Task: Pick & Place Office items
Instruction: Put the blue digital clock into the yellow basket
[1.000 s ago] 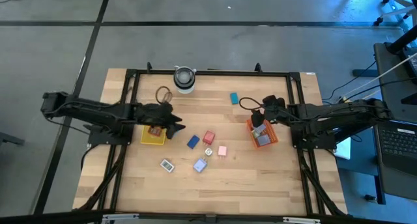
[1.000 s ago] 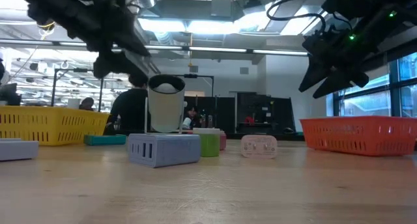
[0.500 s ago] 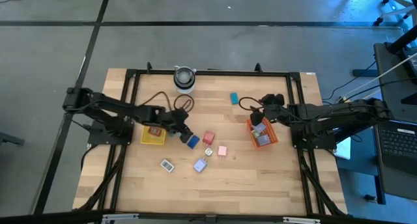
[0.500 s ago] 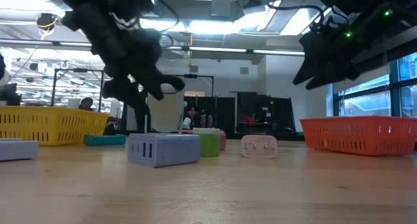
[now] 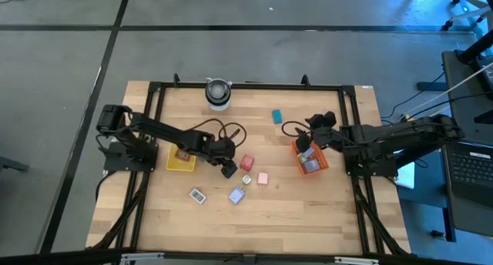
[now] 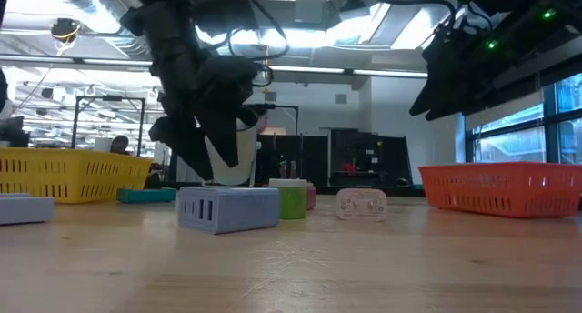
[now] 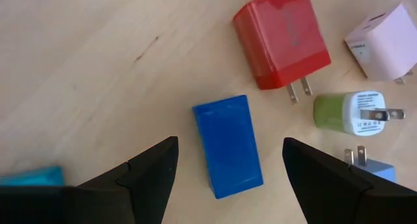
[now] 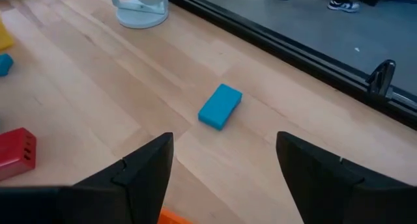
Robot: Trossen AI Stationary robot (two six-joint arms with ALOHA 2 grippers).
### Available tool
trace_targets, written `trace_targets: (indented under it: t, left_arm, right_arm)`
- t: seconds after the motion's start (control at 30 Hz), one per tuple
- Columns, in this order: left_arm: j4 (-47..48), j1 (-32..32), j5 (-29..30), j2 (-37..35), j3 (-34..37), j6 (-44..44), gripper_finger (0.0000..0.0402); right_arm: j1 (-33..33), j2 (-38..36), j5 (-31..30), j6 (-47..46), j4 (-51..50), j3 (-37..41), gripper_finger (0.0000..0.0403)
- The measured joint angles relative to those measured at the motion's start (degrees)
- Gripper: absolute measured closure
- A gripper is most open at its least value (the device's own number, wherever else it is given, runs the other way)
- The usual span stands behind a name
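Reaching further toward the middle of the surface (image 5: 308, 219) than a moment ago, the left arm is now hanging its left claw (image 5: 229, 169) right over the blue block (image 7: 228, 146), where before it was back by the yellow tray (image 5: 181, 165). Its fingers are standing wide apart on either side of the block, gripping nothing. Just right of the blue block are sitting the red plug block (image 5: 247, 162), the green-and-white plug (image 5: 246, 179) and the pink block (image 5: 263, 179). Nearer the front edge, the lavender block (image 5: 236, 195) and a white piece (image 5: 198, 195) are lying apart. The right claw (image 5: 305, 141) is waiting over the orange-red tray (image 5: 323, 166), fingers spread and empty. Farther back, the teal block (image 5: 276, 116) is lying alone, and a grey-white cylinder (image 5: 218, 93) is standing at the far edge.
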State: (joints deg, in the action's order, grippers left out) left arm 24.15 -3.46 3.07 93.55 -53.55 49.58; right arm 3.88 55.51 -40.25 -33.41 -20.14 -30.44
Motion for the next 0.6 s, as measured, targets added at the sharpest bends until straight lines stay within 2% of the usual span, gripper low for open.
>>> trace_targets:
  t: [0.33, 0.6]
  left_arm:
    - [1.42, -0.70, 0.14, 5.09, -1.37, 2.76, 0.0131]
    - [1.00, -0.70, 0.83, 5.41, -1.41, 3.73, 0.0134]
  right_arm:
    - [1.61, 0.00, -0.05, -0.22, 0.28, 0.00, 0.0131]
    - [1.60, 0.00, -1.30, -0.26, 0.46, 0.00, 0.0131]
